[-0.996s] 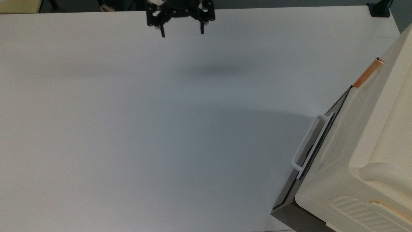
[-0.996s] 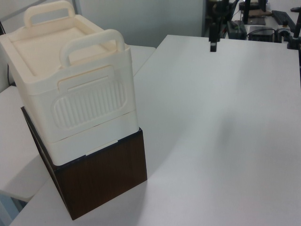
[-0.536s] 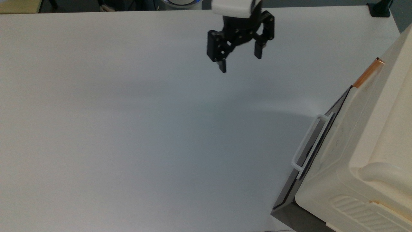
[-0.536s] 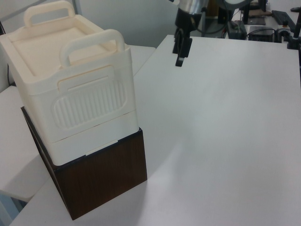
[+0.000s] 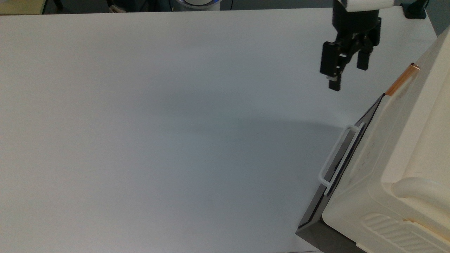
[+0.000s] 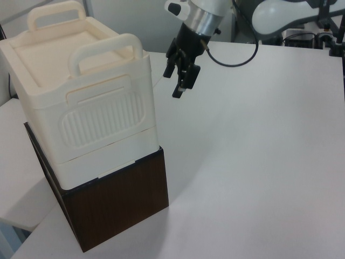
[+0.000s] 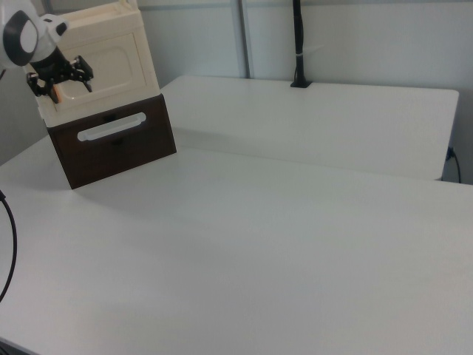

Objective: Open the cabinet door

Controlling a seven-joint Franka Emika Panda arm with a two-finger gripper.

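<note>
Black and two-fingered, the Panda arm's gripper (image 5: pixel 348 75) hangs over the far right part of the white desk (image 5: pixel 158 133) in the top view, its fingers spread with nothing between them. Half a second ago it was further toward the top view's left, and a second ago it sat at the far edge near the middle, so it has swept across toward the cabinet; I judge this to be the approach, with no contact made yet. Going rightward in the top view, the gripper now sits near the small copper-orange cylindrical handle (image 5: pixel 402 80), just apart from it. That handle marks one end of the cabinet door (image 7: pixel 107 63), the long cream plastic panel with a recessed rounded rectangle, which looks closed against the cream plastic cabinet (image 6: pixel 89 102) at the desk's right edge. Below it is a dark grey drawer front with a white loop handle (image 5: pixel 337 154), not the target. Open desk stretches bare to the top view's left, giving room for the door to swing out.
</note>
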